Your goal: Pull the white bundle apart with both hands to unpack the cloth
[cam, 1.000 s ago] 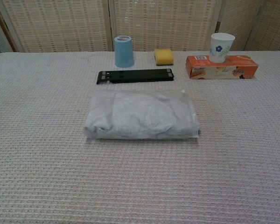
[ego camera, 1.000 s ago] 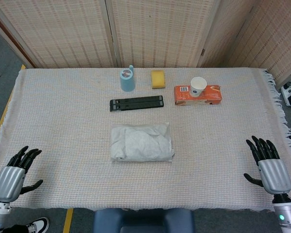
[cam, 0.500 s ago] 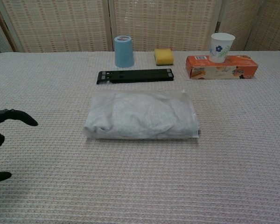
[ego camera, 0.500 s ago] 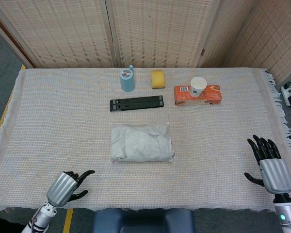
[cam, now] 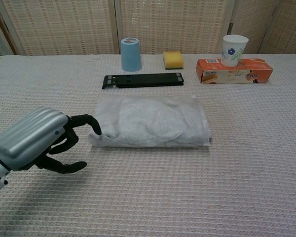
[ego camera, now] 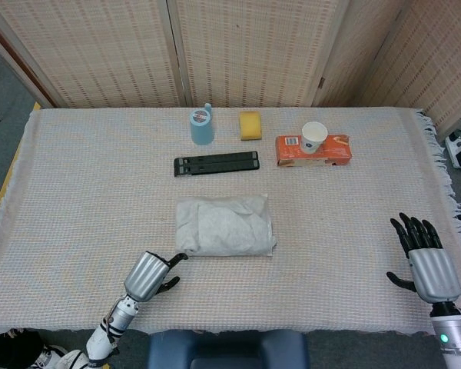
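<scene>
The white bundle [ego camera: 224,226] [cam: 149,121], cloth in a clear wrapper, lies flat at the middle of the table. My left hand [ego camera: 150,275] [cam: 39,140] is at its near-left corner, fingers apart, one fingertip reaching the bundle's left end; it holds nothing. My right hand [ego camera: 426,260] hovers over the table's right edge, far from the bundle, fingers spread upward and empty. The chest view does not show the right hand.
Behind the bundle lies a black folded stand [ego camera: 216,164] [cam: 142,79]. Further back stand a blue mug [ego camera: 201,126], a yellow sponge [ego camera: 250,125] and an orange box [ego camera: 313,151] with a paper cup [ego camera: 313,137] on it. A woven cloth [ego camera: 84,192] covers the table.
My left hand has swept from the table's left edge rightward to the bundle's near-left corner. The right hand has barely moved. The bundle has not shifted.
</scene>
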`<state>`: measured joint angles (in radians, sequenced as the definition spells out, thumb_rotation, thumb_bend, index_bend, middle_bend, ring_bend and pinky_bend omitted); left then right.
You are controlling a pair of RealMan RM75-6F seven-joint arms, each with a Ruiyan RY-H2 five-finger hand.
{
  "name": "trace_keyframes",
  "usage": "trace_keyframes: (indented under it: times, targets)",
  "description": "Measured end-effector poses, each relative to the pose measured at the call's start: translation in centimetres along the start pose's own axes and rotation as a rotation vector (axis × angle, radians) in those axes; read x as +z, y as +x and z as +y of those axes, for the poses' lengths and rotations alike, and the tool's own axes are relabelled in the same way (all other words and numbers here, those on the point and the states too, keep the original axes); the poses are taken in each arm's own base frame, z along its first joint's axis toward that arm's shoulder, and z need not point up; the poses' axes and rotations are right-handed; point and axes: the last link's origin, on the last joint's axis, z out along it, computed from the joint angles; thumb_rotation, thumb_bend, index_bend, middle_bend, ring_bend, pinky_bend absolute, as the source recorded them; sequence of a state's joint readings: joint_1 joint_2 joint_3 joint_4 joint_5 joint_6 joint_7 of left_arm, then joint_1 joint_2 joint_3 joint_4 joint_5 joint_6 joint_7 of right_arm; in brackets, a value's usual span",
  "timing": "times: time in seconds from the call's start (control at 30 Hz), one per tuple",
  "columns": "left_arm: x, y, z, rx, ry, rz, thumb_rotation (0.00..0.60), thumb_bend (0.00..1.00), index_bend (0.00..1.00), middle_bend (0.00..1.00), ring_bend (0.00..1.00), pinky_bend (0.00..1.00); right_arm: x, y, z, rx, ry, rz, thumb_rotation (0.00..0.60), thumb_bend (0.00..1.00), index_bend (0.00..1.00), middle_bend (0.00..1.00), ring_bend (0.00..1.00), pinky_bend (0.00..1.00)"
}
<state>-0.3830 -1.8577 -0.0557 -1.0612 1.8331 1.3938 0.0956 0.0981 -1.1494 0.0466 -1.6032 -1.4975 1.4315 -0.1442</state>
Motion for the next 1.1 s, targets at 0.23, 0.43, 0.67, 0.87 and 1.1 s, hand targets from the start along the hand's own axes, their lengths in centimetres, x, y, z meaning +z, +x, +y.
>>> trace_keyframes:
  times: [0.23,0.43,0.67,0.87,1.1]
  targets:
    - [2.3,-1.5,-0.4,0.064,0.026,0.010,0.600,0.31,0.42,1.00,1.00,1.00,0.2,0.0,0.2,-0.002,-0.011,-0.005,0.600,0.05,0.00,0.00,0.00,0.00]
    - [3.6,-2.1,-0.9,0.101,0.044,0.018,0.600,0.32,0.44,1.00,1.00,1.00,0.5,-0.3,0.1,-0.006,-0.010,-0.021,0.600,0.05,0.00,0.00,0.00,0.00]
    - [4.2,-2.3,-1.2,0.114,0.049,0.041,0.600,0.32,0.49,1.00,1.00,1.00,0.5,-0.4,0.1,-0.006,-0.009,-0.032,0.600,0.05,0.00,0.00,0.00,0.00]
    - [4.6,-2.9,-1.5,0.130,0.049,0.041,0.600,0.35,0.57,1.00,1.00,1.00,0.6,-0.5,0.0,-0.006,-0.005,-0.045,0.600,0.05,0.00,0.00,0.00,0.00]
    - [5.1,-3.4,-1.2,0.129,0.034,0.046,0.600,0.48,0.64,1.00,1.00,1.00,0.6,-0.7,-0.1,-0.014,-0.003,-0.055,0.600,0.05,0.00,0.00,0.00,0.00]
